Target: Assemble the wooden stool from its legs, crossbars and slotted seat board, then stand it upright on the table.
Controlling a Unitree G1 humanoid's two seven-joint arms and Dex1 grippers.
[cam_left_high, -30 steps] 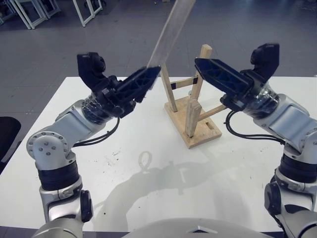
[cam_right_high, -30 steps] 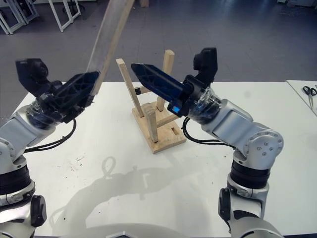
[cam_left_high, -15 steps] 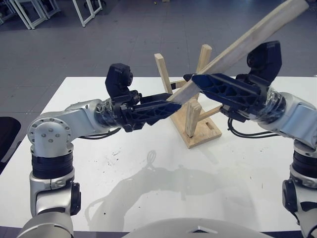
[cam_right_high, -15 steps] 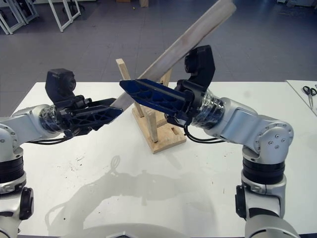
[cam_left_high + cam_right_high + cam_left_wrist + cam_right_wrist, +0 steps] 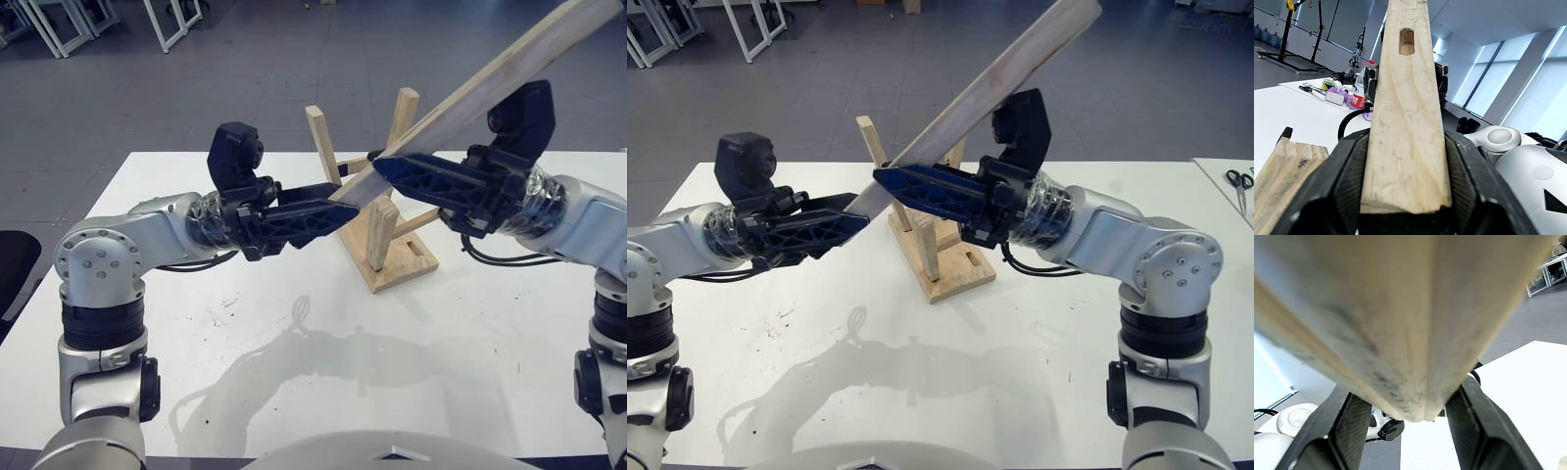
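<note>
Over the tabletop point(image 5: 343, 377), the left claw point(image 5: 345, 204) is clamped on the wooden leg's point(image 5: 490, 78) low end. The right claw point(image 5: 384, 164) is up at the leg too, can't tell if it's gripping. The half-built stool point(image 5: 392, 262) sits seat-down behind them.

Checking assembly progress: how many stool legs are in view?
4. Three stand in the seat board on the table: left leg, rear leg, front leg. The fourth leg is in the air, gripped by the left gripper, with the right gripper up at it too, can't tell if gripping. None seems hidden.
</note>
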